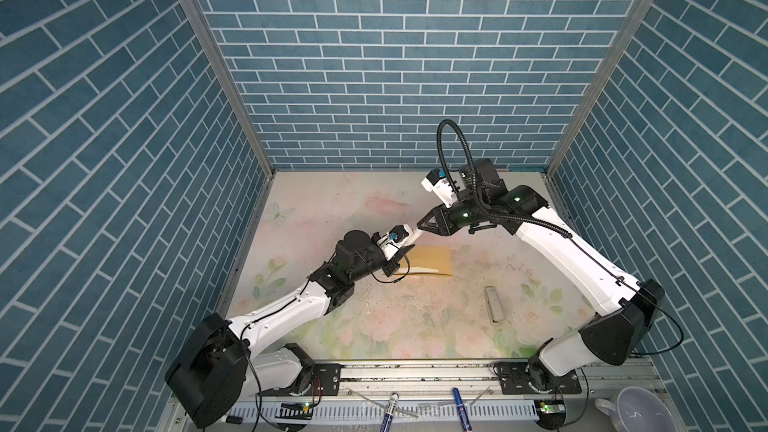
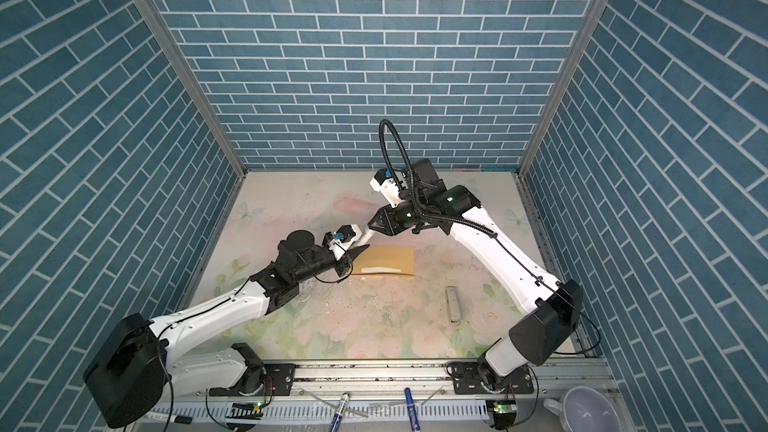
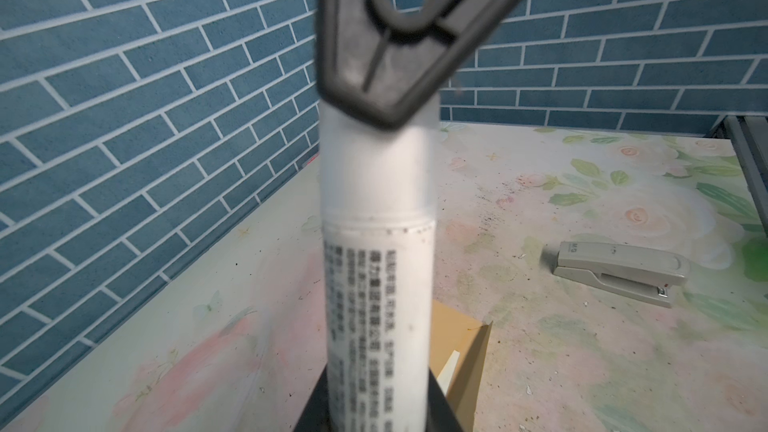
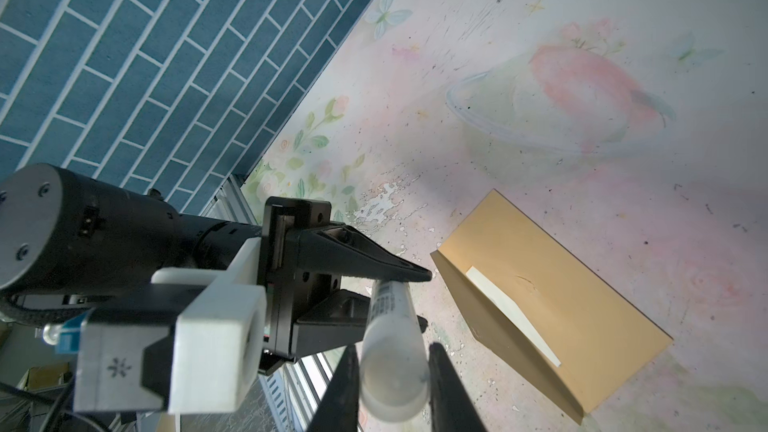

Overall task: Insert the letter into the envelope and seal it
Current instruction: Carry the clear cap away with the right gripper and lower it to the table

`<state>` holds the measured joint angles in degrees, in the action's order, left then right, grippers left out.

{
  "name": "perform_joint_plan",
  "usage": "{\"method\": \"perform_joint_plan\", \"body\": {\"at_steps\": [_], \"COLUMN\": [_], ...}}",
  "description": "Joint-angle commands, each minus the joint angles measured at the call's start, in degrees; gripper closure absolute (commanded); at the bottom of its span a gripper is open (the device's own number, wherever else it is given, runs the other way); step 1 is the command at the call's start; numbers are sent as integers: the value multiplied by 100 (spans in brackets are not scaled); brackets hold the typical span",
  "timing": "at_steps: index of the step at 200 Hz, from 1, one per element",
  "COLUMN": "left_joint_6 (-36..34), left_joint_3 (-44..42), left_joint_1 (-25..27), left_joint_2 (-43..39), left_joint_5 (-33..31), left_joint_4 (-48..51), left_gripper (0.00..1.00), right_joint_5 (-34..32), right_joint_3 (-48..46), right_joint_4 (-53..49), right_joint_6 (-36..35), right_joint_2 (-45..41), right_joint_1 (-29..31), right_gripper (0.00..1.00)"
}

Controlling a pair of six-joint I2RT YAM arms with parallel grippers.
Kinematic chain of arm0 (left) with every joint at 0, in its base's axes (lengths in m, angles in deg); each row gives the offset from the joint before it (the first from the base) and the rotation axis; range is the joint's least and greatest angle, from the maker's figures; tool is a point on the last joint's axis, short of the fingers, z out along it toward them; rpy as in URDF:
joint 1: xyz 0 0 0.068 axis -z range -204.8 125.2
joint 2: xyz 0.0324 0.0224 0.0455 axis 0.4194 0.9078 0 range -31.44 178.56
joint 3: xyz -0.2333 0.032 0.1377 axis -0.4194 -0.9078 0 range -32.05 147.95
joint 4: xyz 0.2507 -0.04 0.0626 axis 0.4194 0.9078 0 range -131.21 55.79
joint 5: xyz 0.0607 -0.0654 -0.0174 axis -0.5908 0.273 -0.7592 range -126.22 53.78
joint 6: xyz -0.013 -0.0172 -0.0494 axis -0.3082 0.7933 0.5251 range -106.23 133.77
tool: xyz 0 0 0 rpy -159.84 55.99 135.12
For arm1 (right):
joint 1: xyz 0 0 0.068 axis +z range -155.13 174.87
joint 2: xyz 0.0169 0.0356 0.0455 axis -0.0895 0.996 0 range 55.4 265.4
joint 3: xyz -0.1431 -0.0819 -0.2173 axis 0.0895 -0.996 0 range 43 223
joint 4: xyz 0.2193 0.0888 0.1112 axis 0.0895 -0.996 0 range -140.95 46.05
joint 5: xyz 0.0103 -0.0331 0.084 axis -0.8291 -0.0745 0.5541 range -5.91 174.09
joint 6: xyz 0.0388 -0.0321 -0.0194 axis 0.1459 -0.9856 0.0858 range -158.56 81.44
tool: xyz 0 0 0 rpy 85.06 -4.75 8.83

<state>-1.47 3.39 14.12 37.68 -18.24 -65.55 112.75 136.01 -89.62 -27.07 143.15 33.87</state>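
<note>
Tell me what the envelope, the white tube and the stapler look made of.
The envelope: matte mustard kraft paper, creased at its fold. The white tube: smooth plastic, likely; printed label, frosted cap. The stapler: grey, faint sheen; plastic or painted metal.

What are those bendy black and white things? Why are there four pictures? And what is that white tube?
Those are two robot arms, the left arm and the right arm. Each ends in jaws that pinch like two fingers.

Two pictures look down from two cameras high above, and they are nearly the same. The other two come from small cameras on the arms' wrists, so things there look very close.

On the flowery table lie a yellow-brown envelope and a grey stapler.

Both pairs of jaws are closed on one white tube, one at each end, holding it up above the table beside the envelope. It has tiny print on it. It may be a glue stick, but I can't be sure.
</note>
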Motion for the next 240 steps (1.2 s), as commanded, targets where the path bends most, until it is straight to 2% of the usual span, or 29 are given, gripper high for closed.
{"method": "perform_joint_plan", "body": {"at_steps": [1, 134, 187, 218, 240], "left_joint_6": [-5, 21, 72, 83, 81], "left_joint_3": [89, 21, 14, 7, -1], "left_joint_1": [-7, -6, 2, 2, 2], "left_joint_2": [14, 53, 9, -25, -70], "left_joint_5": [111, 143, 155, 154, 152], "left_joint_4": [13, -58, -79, -62, -42], "left_gripper": [100, 100, 100, 100, 100], "right_joint_5": [-327, -332, -1053, -1623, -1704], "right_joint_3": [356, 379, 83, -88, -191], "right_joint_4": [-56, -54, 3, 131, 372], "right_joint_6": [-363, -349, -180, -182, -160], "right_joint_2": [-224, -433, -245, 303, 791], "right_joint_1": [-33, -284, -1105, -1679, -2028], "right_gripper": [100, 100, 100, 100, 100]}}
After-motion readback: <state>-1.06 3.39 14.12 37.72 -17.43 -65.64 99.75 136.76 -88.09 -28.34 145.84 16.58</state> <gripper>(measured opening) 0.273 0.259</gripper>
